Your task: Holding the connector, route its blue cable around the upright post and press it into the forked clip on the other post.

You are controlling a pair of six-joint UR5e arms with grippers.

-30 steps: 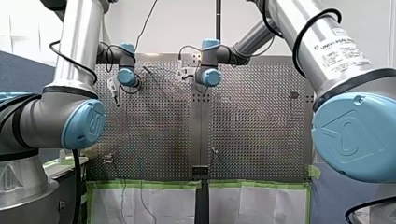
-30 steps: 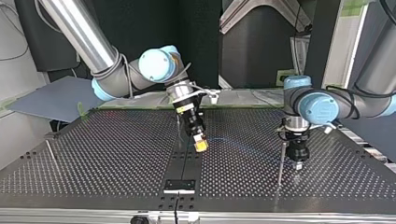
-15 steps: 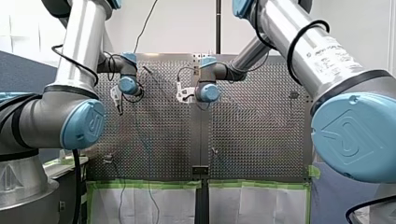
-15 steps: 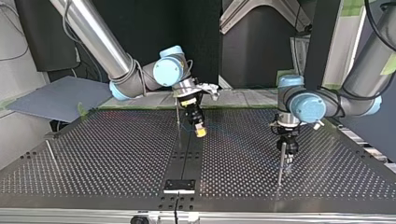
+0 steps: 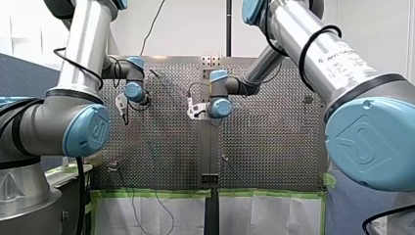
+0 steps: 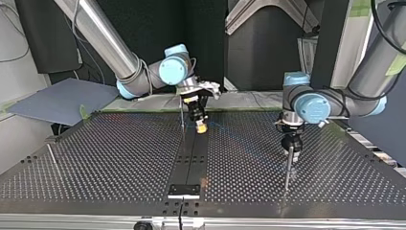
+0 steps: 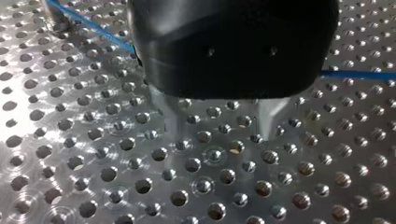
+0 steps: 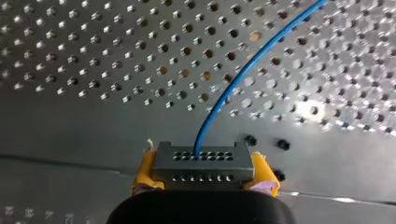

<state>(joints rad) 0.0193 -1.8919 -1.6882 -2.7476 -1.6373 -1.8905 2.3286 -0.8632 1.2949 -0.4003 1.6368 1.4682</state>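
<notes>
In the right wrist view my right gripper (image 8: 201, 179) is shut with its yellow pads (image 8: 145, 170) on a grey connector (image 8: 201, 161). A blue cable (image 8: 247, 74) leaves the connector and runs off over the perforated plate. The top view has this gripper (image 6: 202, 127) low over the table's middle, beside a thin upright post (image 6: 182, 120). My left gripper (image 7: 219, 126) stands open just above the plate, nothing between its metal fingers (image 7: 170, 121); the blue cable (image 7: 359, 74) passes behind it. In the top view it (image 6: 291, 147) hangs right behind a second post (image 6: 287, 167).
A third thin post (image 6: 52, 158) stands at the top view's left. A black strip (image 6: 191, 158) runs down the table's middle to a small black block (image 6: 184, 190). Loose wires (image 5: 161, 205) hang over the table's near edge in the front view.
Both grippers have drawn back across the table, away from the top view's camera. My left gripper has opened and now sits behind the post's top. My right gripper still grips the connector.
</notes>
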